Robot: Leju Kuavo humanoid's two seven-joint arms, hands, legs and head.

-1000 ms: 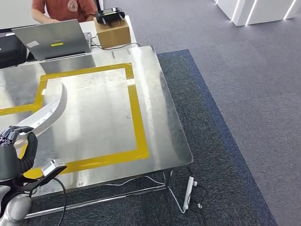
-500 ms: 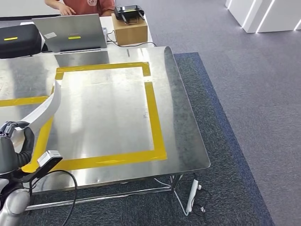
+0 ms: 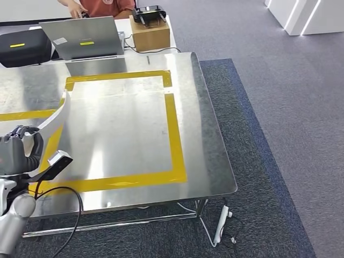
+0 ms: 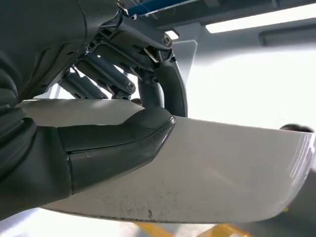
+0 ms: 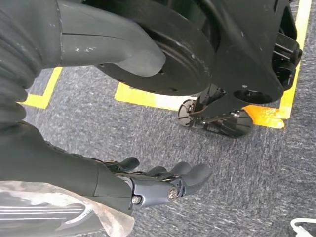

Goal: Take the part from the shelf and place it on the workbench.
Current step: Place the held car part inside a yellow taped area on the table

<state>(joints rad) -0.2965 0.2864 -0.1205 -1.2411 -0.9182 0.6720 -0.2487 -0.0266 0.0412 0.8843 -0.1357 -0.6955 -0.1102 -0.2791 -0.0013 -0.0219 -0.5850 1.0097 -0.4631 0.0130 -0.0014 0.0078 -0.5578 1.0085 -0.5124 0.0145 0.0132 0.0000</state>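
Note:
My left hand (image 3: 18, 153) grips a long, curved white part (image 3: 55, 121) at the lower left of the head view, holding it just above the shiny metal workbench (image 3: 121, 129). The part's free end reaches out over the yellow tape border (image 3: 176, 140). In the left wrist view the thumb (image 4: 111, 143) presses across the white part (image 4: 223, 173) while dark fingers (image 4: 164, 84) wrap behind it. My right hand (image 5: 160, 182) hangs over grey carpet with its fingers loosely apart and nothing in them.
Beyond the workbench's far edge stand a laptop (image 3: 79, 37), a black case (image 3: 22, 45) and a cardboard box (image 3: 150, 32) carrying a black device. A person (image 3: 99, 6) sits behind them. A power strip (image 3: 221, 223) and cables lie on the carpet under the near right corner.
The whole view has shifted, so the camera moved and the workbench sits further right in the picture. My left hand has risen slightly with the white part still in its grip.

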